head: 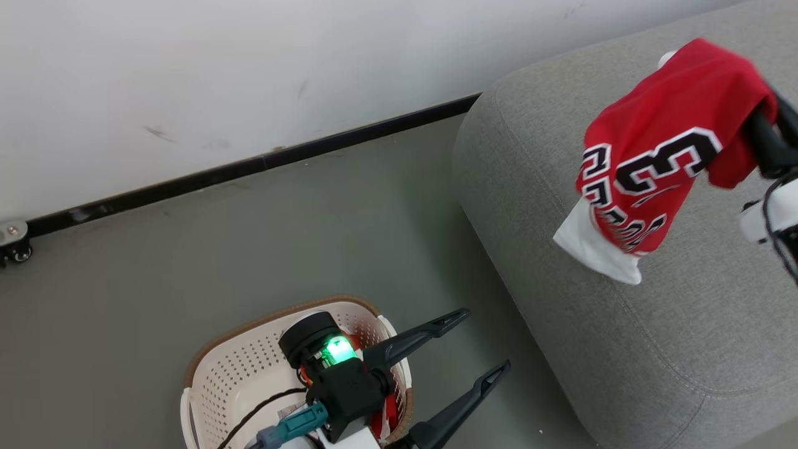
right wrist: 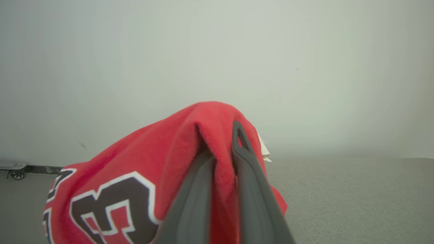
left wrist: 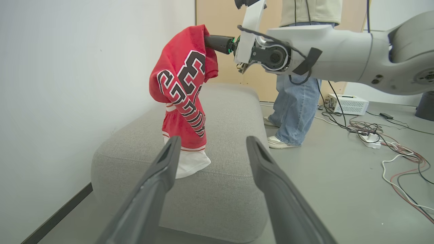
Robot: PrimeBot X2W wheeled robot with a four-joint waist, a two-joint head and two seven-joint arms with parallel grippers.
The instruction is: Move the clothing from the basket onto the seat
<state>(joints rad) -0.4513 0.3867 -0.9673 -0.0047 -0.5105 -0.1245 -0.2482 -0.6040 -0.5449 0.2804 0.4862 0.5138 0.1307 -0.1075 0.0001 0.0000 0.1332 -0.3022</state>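
The right gripper (right wrist: pixel 220 139) pinches a jersey (head: pixel 661 156) fold so its hem drapes near the seat's (head: pixel 623 349) left edge. The left gripper (head: pixel 485 338) hangs spread, empty, over the basket (head: pixel 237 368)

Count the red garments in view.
2. A jersey hangs from the right gripper over the sofa; red cloth lies in the basket, mostly hidden behind the left gripper. More may be hidden there.

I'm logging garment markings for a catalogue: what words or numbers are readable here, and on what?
"3": black, white-edged digit on the red jersey.
Black-and-white lettering below it on the same jersey: folded and creased, unreadable.
No other text is legible.
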